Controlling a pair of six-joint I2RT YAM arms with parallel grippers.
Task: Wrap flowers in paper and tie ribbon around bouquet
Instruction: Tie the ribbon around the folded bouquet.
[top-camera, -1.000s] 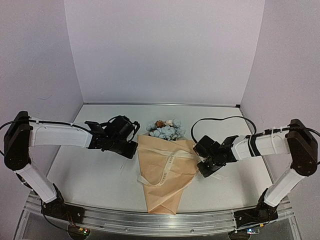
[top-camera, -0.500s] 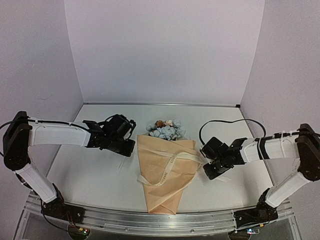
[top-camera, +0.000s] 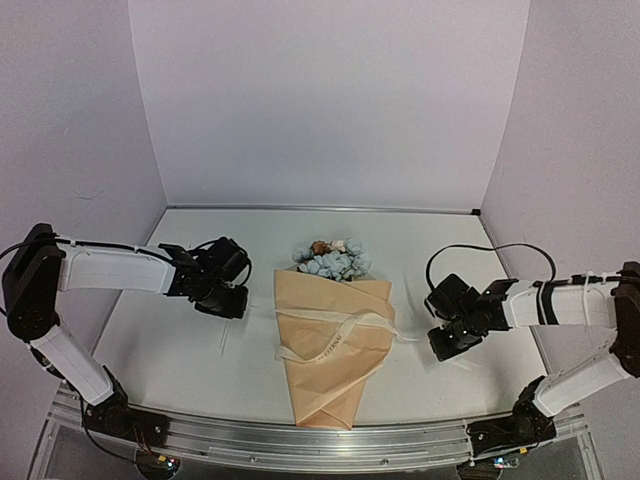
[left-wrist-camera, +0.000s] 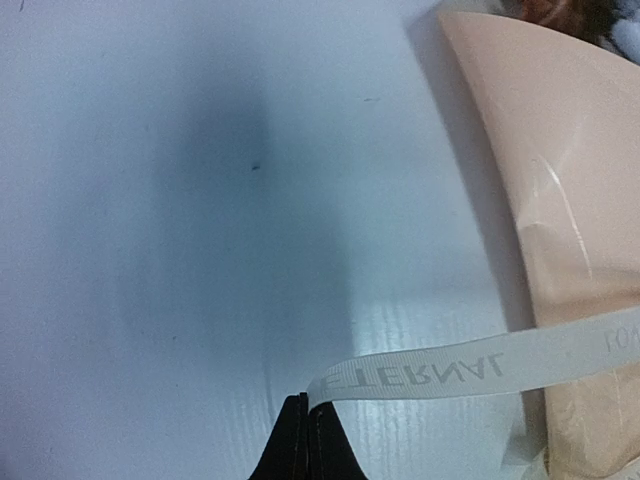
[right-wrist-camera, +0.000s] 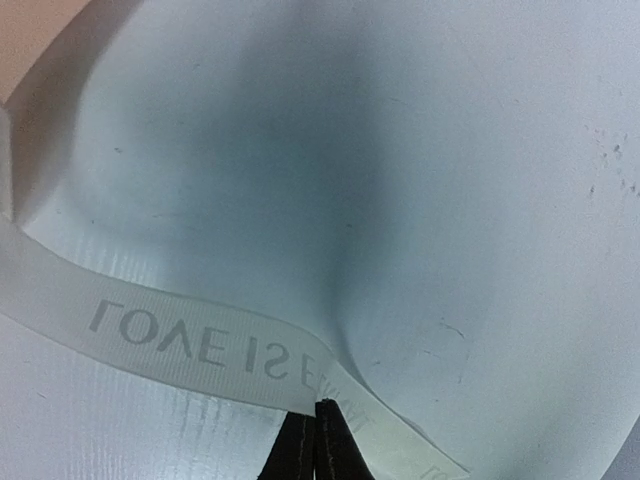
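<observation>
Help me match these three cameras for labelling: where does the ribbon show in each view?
Top external: ribbon lies across the middle of the bouquet, centre of the picture.
Left wrist: ribbon in the lower right, printed band running to the right edge.
Right wrist: ribbon in the lower left.
Shared landmark: the bouquet's tan paper, right side in left wrist, top-left corner in right wrist.

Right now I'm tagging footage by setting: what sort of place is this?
Likely a robot lab cell: bare pale walls around a white table, left arm and right arm bolted to a metal rail.
</observation>
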